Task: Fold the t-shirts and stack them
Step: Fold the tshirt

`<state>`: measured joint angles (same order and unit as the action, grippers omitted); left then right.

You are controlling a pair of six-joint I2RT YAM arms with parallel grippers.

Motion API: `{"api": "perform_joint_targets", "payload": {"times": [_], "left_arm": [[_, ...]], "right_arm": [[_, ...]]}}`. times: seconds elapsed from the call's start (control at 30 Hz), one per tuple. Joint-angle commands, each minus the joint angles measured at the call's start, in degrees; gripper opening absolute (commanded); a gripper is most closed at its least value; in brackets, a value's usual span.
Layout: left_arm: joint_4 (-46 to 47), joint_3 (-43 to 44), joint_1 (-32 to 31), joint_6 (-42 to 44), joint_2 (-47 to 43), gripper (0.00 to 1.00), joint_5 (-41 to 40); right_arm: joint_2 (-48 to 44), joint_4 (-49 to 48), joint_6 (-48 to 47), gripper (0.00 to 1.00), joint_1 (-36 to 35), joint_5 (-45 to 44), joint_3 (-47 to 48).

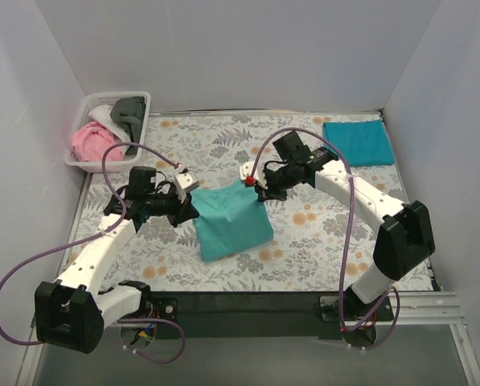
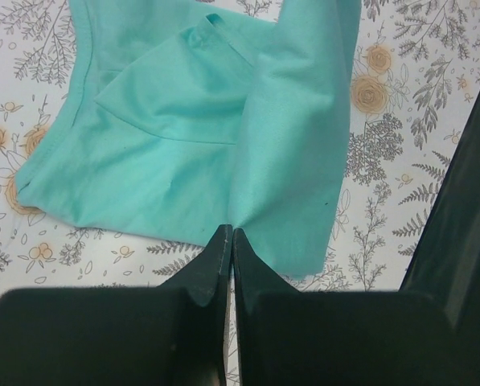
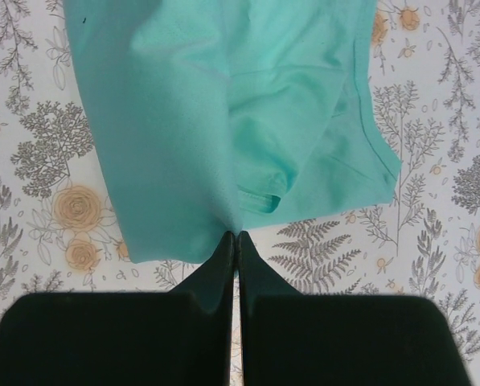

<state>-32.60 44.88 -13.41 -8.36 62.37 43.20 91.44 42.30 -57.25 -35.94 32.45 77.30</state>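
Two grippers clamped on one garment, jaws pressed together with cloth between them. Left gripper (image 1: pixel 192 211) pinching the left upper corner of the mint-turquoise t-shirt (image 1: pixel 233 225), right gripper (image 1: pixel 257 190) pinching the right upper corner. Fabric gathered into a peak at each pinch, clear from both wrist cameras. Rest of that tee draped down onto the floral cloth (image 1: pixel 320 233), roughly mid-table, lower edge toward the arm bases. Possibly a sleeve tucked in under the top layer; hard to be sure from the folds.

Farther off, at the far right corner: a folded teal-blue t-shirt (image 1: pixel 358 142), lying flat, well apart from the held one and near the right wall. At the far left corner: a white basket (image 1: pixel 117 95) just beside the left wall, holding a pink t-shirt (image 1: pixel 91 141), a white t-shirt (image 1: pixel 103 112) and a dark grey t-shirt (image 1: pixel 129 108). Purple cables (image 1: pixel 304 133) looping above both arms.

White walls (image 1: pixel 240 56) closing in left, far and right. Black strip (image 1: pixel 248 304) along the near edge. Bare floral cloth between the held tee and the folded one, and to the near right.
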Motion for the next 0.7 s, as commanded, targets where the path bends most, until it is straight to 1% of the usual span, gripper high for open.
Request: {"api": "perform_joint_targets", "payload": {"times": [0.0, 0.17, 0.3, 0.33, 0.4, 0.43, 0.47, 0.53, 0.57, 0.63, 0.67], "left_arm": [[1.1, 2.9, 1.7, 2.2, 0.6, 0.00, 5.5], [2.7, 4.2, 3.9, 1.1, 4.2, 0.00, 7.3], [5.7, 5.5, 6.8, -0.3, 9.2, 0.00, 8.3], [7.5, 6.0, 7.2, -0.9, 11.9, 0.00, 8.3], [9.2, 6.9, 8.5, -2.4, 15.1, 0.00, 8.3], [11.3, 7.8, 9.0, -3.2, 18.5, 0.00, 8.2], [12.3, 8.5, 9.6, -4.2, 20.8, 0.00, 8.4], [14.3, 10.0, 11.0, -6.0, 24.7, 0.00, 8.0], [14.4, 11.5, 11.2, -6.0, 29.3, 0.00, 7.5], [15.9, 13.1, 11.5, -6.4, 33.6, 0.00, 6.3], [16.0, 15.0, 11.5, -6.3, 37.4, 0.00, 5.1]], "right_arm": [[0.5, 0.2, -1.6, 0.01, 0.5, 2.2, 4.6], [3.4, 0.5, -2.6, 0.01, 1.8, 2.5, 7.8], [8.5, 0.3, -4.4, 0.01, 3.2, 3.2, 11.4], [9.7, 0.4, -4.6, 0.01, 3.4, 3.5, 13.4], [13.8, 0.3, -5.4, 0.01, 4.1, 4.2, 15.5], [15.4, 0.1, -5.7, 0.01, 4.4, 4.4, 18.2], [19.2, 0.1, -5.6, 0.01, 4.7, 4.5, 19.6], [23.3, 0.0, -5.6, 0.01, 5.5, 4.8, 23.3], [27.9, 0.0, -5.4, 0.01, 5.8, 4.8, 27.6], [32.4, 0.1, -3.6, 0.01, 6.6, 5.3, 31.9], [36.0, 0.1, -3.1, 0.01, 6.8, 5.5, 35.3]]}}
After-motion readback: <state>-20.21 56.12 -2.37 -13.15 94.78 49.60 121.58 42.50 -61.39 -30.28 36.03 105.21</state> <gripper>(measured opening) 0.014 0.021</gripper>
